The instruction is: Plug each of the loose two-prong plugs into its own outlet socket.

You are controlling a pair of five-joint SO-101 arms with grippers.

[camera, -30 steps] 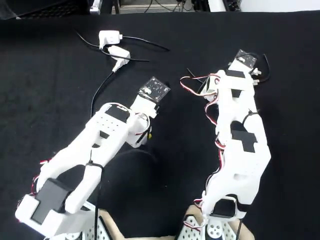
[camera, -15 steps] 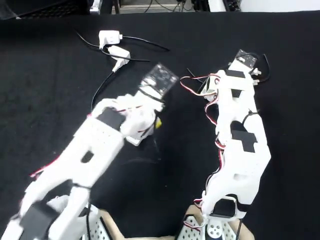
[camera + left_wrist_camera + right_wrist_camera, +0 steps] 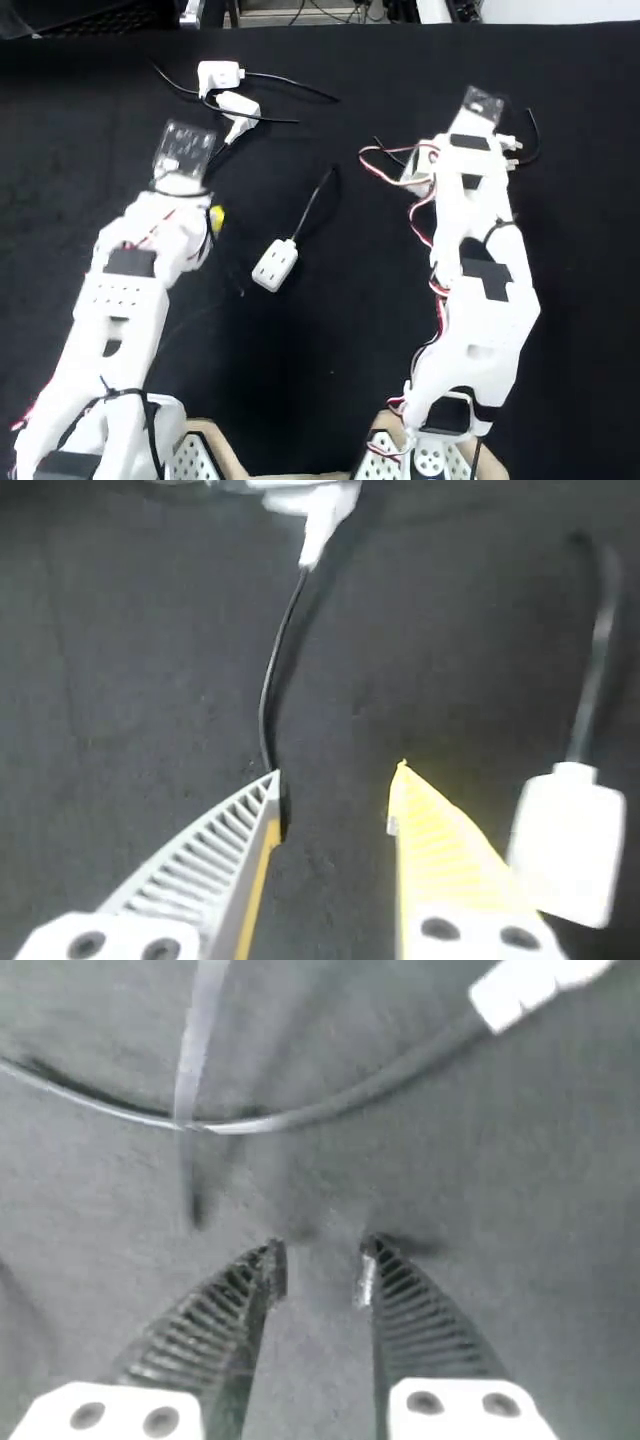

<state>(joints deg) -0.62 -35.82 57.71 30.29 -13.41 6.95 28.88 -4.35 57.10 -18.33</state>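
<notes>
A white outlet socket [image 3: 275, 264] lies on the black cloth between the arms, its black cord [image 3: 315, 200] running away from me. Two white plug pieces [image 3: 220, 75] [image 3: 238, 106] with thin black cords lie at the far left. My left gripper [image 3: 335, 775] is open just short of them, with one plug's cord [image 3: 275, 680] leading between its fingers up to the plug [image 3: 305, 500]; the socket [image 3: 565, 850] lies beside the yellow finger [image 3: 430, 830]. My right gripper [image 3: 318, 1260] is open low over the cloth, near a black cord [image 3: 330, 1110] and a white piece [image 3: 530, 985].
The left arm [image 3: 130, 290] stretches along the left side, the right arm [image 3: 475, 260] along the right. Red and white servo wires [image 3: 395, 160] loop beside the right wrist. The cloth's far edge [image 3: 330, 25] meets dark equipment and cables.
The left arm has swung left and forward, uncovering the outlet socket it stood over. Its gripper now points at the far-left plugs. The right arm has barely shifted.
</notes>
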